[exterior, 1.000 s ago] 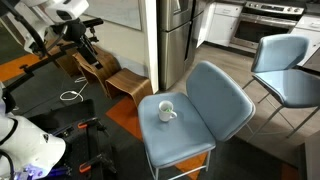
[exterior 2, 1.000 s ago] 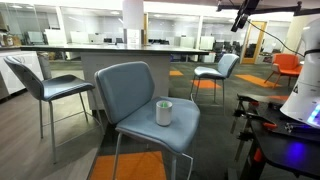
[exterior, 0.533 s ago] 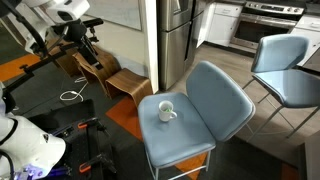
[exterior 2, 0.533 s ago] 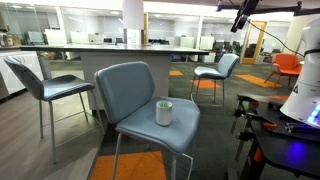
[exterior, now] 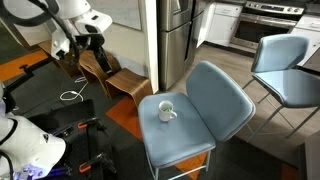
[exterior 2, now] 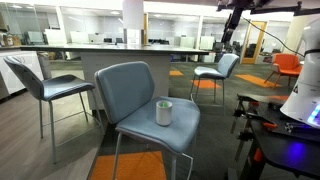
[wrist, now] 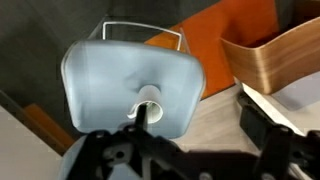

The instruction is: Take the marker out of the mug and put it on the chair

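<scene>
Arm has begun moving; gripper spread wide, empty, well apart from small white ceramic mug on grey-blue padded chair; thin green marker not yet extracted

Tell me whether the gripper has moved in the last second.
Yes. In an exterior view the gripper has shifted left, away from the orange chair.

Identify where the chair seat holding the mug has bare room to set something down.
The seat is bare between the mug and the backrest, and along the side edge opposite the mug. Only the mug's corner is crowded.
</scene>
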`<state>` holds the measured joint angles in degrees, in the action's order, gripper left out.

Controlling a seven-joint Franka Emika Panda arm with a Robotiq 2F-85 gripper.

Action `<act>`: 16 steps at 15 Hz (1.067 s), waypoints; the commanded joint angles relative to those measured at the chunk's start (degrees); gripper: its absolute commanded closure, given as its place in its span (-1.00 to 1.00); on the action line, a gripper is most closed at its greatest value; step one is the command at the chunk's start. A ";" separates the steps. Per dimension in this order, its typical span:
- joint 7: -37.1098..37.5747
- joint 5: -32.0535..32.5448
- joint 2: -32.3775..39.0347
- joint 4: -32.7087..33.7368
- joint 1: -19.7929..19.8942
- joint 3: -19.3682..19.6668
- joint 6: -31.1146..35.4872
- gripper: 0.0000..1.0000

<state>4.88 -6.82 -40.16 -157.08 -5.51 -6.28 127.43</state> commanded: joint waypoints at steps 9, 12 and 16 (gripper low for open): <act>38.96 19.39 37.35 20.11 7.71 -7.14 12.38 -1.00; 53.67 23.72 45.91 26.82 3.63 -5.23 10.69 -1.00; 67.07 23.42 56.62 34.31 -2.36 -0.27 11.06 -1.00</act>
<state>64.11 16.76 10.19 -128.67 -3.83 -10.46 140.55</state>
